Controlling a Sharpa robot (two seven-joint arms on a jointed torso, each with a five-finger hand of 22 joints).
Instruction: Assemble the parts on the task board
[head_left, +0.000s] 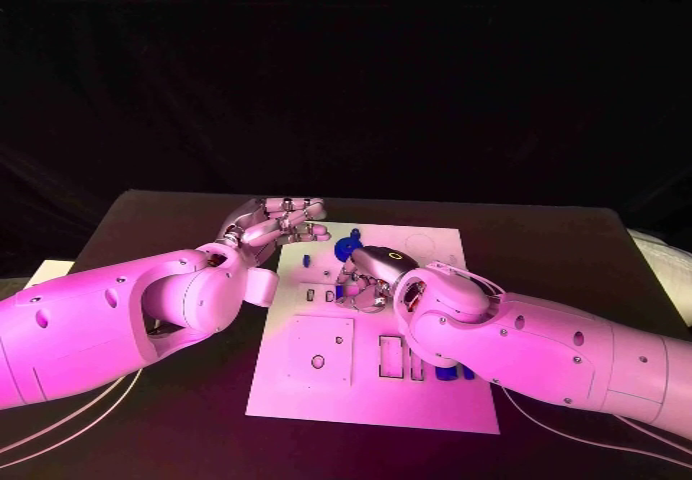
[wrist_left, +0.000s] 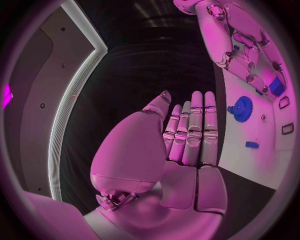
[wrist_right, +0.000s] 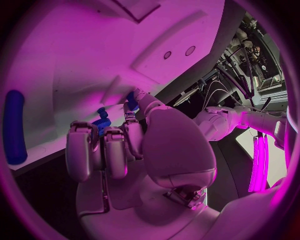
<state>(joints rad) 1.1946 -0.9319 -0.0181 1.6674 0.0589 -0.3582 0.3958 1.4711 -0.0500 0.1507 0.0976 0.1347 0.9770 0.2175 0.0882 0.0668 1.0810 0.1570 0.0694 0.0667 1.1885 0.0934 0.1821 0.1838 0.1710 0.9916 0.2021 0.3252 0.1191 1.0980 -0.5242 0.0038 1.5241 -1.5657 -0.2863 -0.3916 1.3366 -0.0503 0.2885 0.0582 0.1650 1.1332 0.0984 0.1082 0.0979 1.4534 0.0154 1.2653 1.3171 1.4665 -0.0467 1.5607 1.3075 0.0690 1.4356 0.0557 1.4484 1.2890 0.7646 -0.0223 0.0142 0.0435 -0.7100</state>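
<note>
The white task board (head_left: 325, 385) lies in the middle of the black table. My right hand (head_left: 369, 272) hangs over its far half with the fingers curled down, and the fingertips (wrist_right: 103, 137) pinch a small blue part (wrist_right: 101, 120) above the board (wrist_right: 75, 60). The same right hand (wrist_left: 250, 55) and a blue piece (wrist_left: 275, 88) under it appear in the left wrist view. A blue gear (head_left: 349, 245) (wrist_left: 242, 107) sits just beyond that hand. My left hand (head_left: 274, 225) (wrist_left: 187, 135) hovers at the board's far left corner, fingers straight, holding nothing.
A long blue peg (wrist_right: 14, 127) lies on the board near the right hand. More blue parts (head_left: 454, 372) lie beside slots by the right forearm. A small blue piece (wrist_left: 251, 145) lies near the gear. Rectangular slots (head_left: 392, 355) and a square plate (head_left: 317, 350) fill the near half.
</note>
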